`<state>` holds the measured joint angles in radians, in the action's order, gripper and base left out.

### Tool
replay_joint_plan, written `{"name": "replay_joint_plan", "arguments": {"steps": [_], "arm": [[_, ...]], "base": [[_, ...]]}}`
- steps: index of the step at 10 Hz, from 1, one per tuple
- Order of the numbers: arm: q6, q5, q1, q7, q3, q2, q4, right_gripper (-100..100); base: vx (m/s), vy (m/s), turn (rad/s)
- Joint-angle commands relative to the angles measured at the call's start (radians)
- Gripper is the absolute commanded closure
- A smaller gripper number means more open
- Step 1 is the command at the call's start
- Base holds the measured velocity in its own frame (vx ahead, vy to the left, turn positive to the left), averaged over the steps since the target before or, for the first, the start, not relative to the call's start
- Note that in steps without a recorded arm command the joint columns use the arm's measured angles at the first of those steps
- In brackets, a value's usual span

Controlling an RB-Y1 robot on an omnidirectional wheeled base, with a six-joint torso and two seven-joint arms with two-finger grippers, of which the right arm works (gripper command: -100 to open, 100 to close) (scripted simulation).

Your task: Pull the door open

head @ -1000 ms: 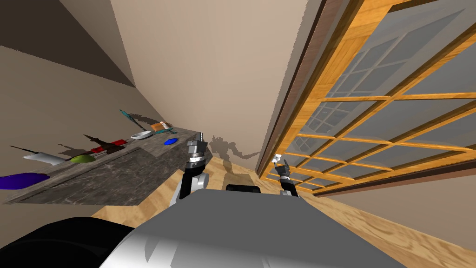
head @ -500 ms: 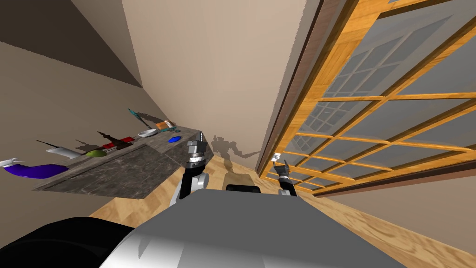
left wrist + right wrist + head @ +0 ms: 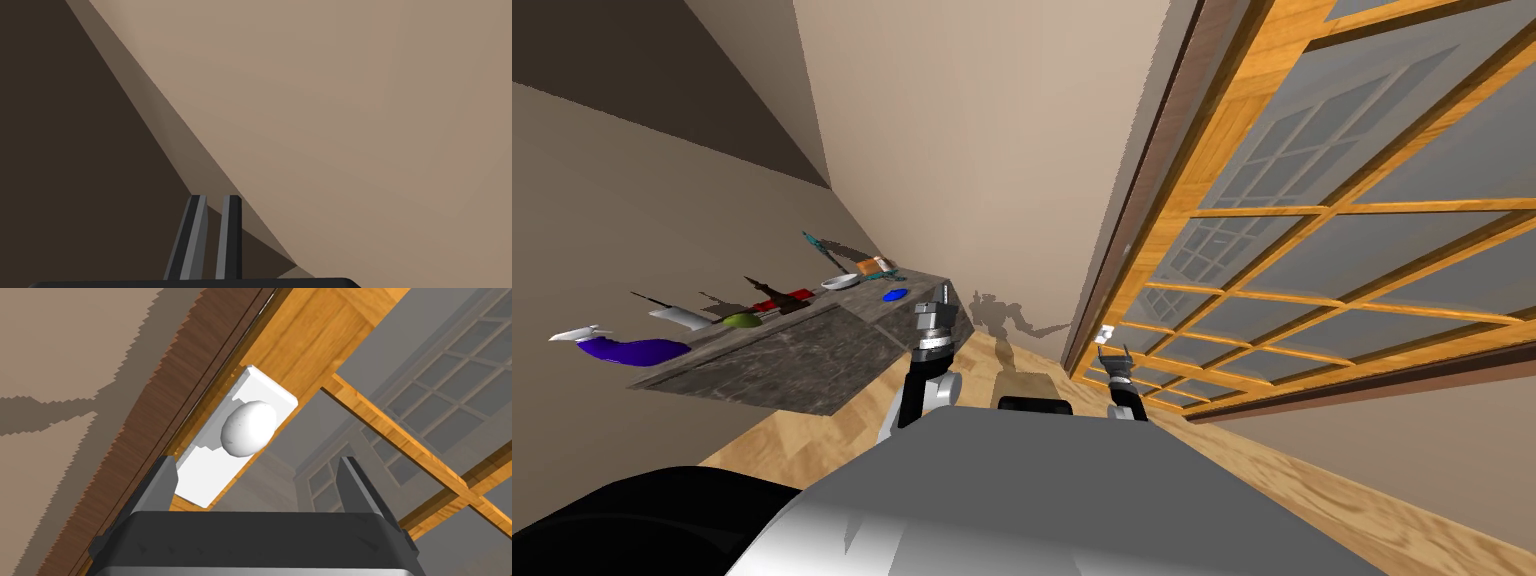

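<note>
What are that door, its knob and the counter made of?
Door: orange wood, grain visible, around greyish glass panes. Knob: plain smooth white, faintly speckled; material unclear. Counter: dark grey with pale veins, probably polished stone like marble.

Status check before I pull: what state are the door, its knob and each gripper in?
Door: looks shut in its frame.
Door knob: not gripped, nothing touching it.
Right gripper: open, empty, just short of the knob.
Left gripper: shut, empty.
</note>
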<state>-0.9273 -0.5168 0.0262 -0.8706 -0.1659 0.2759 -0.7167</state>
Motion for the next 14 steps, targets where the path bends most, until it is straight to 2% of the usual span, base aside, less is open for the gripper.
{"name": "replay_joint_plan", "arguments": {"steps": [1, 2, 3, 5, 6, 7, 8, 10, 11, 13, 14], "arm": [[0.006, -0.013, 0.003, -0.035, -0.004, -0.001, -0.01, -100], [0.012, -0.033, 0.004, -0.072, -0.012, -0.005, -0.018, -100], [0.012, -0.033, 0.004, -0.076, -0.012, -0.005, -0.018, -100], [0.022, -0.072, 0.007, -0.143, -0.027, -0.011, -0.034, -100], [0.022, -0.072, 0.007, -0.158, -0.027, -0.011, -0.034, -100], [0.027, -0.09, 0.008, -0.193, -0.033, -0.014, -0.041, -100], [0.027, -0.09, 0.008, -0.198, -0.033, -0.014, -0.041, -100], [0.036, -0.124, 0.01, -0.263, -0.046, -0.019, -0.054, -100], [0.036, -0.124, 0.01, -0.275, -0.046, -0.019, -0.054, -100], [0.044, -0.152, 0.012, -0.338, -0.057, -0.023, -0.066, -100], [0.044, -0.152, 0.012, -0.346, -0.057, -0.023, -0.066, -100]], "base": [[-0.057, -0.017, 0.021], [-0.052, -0.016, 0.038], [-0.046, -0.011, 0.025], [-0.062, -0.013, 0.059], [-0.057, -0.016, 0.02], [-0.05, -0.015, 0.036], [-0.039, -0.014, 0.019], [-0.055, -0.018, 0.047], [-0.049, -0.015, 0.02], [-0.047, -0.016, 0.037], [-0.042, -0.012, 0.017]]}}
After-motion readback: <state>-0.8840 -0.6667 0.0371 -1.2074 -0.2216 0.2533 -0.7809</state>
